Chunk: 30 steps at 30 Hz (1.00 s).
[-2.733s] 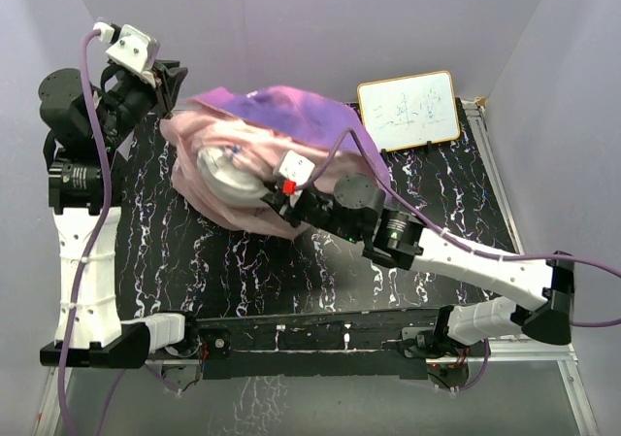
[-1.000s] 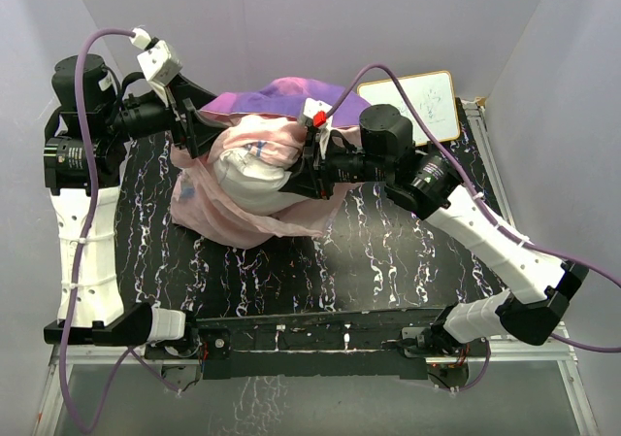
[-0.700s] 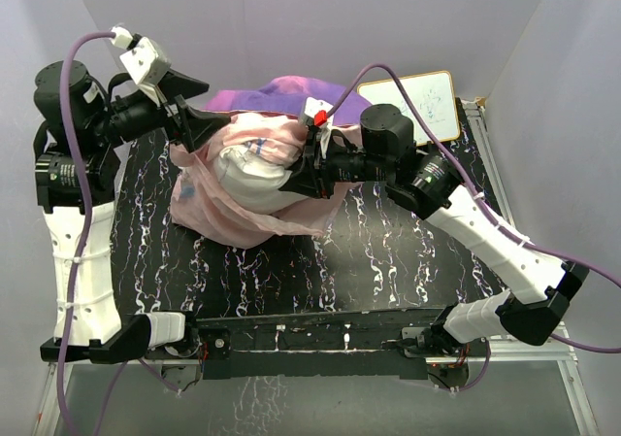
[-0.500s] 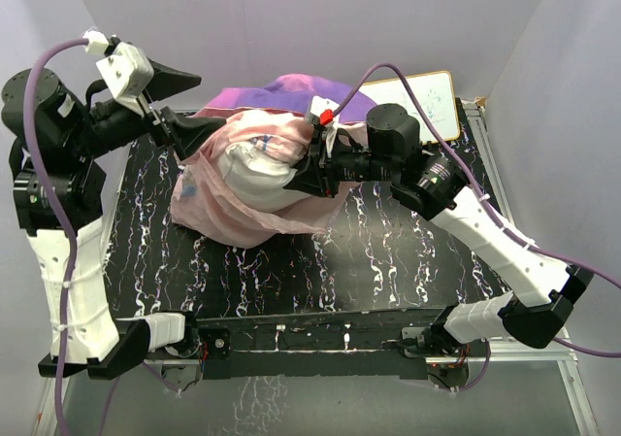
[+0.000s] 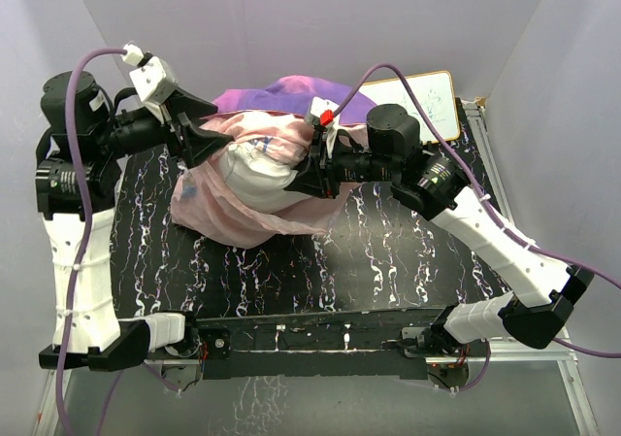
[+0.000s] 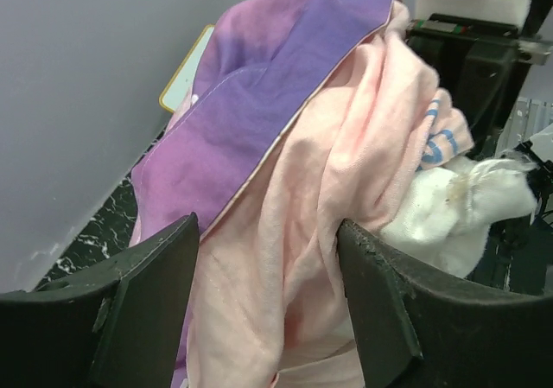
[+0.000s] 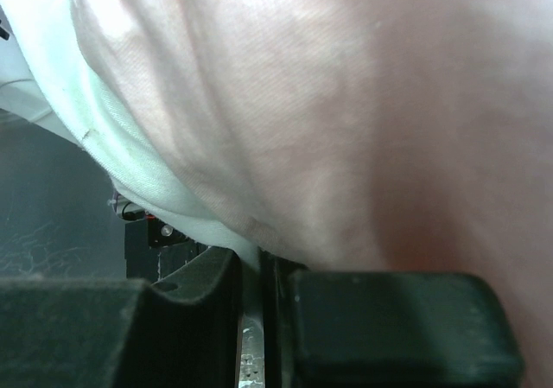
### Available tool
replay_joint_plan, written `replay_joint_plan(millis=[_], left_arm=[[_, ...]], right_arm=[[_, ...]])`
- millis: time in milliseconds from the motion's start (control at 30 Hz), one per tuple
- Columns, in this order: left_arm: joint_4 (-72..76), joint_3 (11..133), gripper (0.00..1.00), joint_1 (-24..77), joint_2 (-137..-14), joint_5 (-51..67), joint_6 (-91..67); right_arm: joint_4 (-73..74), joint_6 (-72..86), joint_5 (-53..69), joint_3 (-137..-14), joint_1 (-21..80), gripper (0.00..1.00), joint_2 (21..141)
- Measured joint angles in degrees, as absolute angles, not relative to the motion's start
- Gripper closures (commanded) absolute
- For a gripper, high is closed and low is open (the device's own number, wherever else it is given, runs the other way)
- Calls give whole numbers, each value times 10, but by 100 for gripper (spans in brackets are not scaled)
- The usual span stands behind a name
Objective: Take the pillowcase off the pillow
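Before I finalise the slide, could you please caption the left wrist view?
Left end effector open around the pink-and-purple pillowcase, white pillow showing at right.

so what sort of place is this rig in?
Probably a robot lab test cell, not a home: plain pale walls box in a black marbled table, and a small handwritten whiteboard is propped at the back.

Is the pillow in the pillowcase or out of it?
Partly out. One white end of the pillow shows at the opening, while the pillowcase bunches around the rest.
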State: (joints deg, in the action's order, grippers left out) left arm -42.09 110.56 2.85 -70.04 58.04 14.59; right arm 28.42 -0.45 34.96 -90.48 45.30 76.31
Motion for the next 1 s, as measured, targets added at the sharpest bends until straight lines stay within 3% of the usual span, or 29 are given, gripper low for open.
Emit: replay_joint_plan(millis=[100, 267, 333, 400, 467, 1000], left_arm=[[-421, 1093, 39, 29, -715, 579, 145], [-403, 1077, 51, 29, -714, 587, 128], [-378, 1057, 62, 29, -706, 593, 104], [-346, 1031, 86, 29, -697, 600, 71], [-314, 1014, 97, 29, -695, 605, 39], [-170, 992, 100, 30, -700, 538, -38]], right_arm=[[285, -4, 350, -905, 453, 92, 763], [285, -1, 353, -905, 453, 92, 764], [283, 4, 358, -905, 453, 92, 766], [278, 9, 360, -905, 456, 92, 771], [272, 12, 355, -905, 467, 92, 777], [266, -23, 229, -903, 609, 92, 806]])
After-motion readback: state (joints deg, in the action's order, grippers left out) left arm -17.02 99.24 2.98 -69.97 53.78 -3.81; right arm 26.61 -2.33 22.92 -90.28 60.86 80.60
